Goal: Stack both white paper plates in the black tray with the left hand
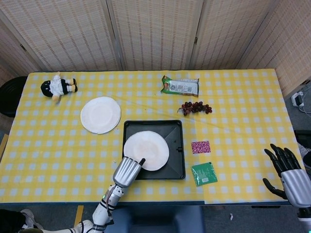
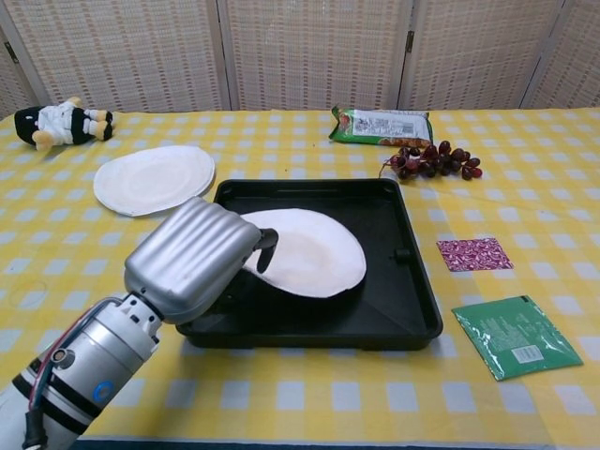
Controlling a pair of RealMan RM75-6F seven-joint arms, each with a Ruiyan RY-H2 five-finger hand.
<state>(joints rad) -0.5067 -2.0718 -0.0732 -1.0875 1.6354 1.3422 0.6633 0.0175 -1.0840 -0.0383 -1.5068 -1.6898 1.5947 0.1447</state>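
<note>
Risk: your left hand (image 2: 195,261) pinches the near-left edge of the first plate (image 1: 147,149) lying in the black tray (image 1: 177,167), so pulling back before fully letting go drags it out. Second plate (image 1: 100,114) sits up-left of the tray; right hand (image 1: 286,174) is well right, fingers spread, empty.

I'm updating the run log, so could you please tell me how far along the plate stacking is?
About halfway. One paper plate already lies in the black tray, though the left hand has its fingers on the plate's near edge, so the release isn't finished. The second plate sits on the tablecloth, left of and beyond the tray, untouched. It has yet to be stacked on the first. The right hand is open, off to the side.
</note>
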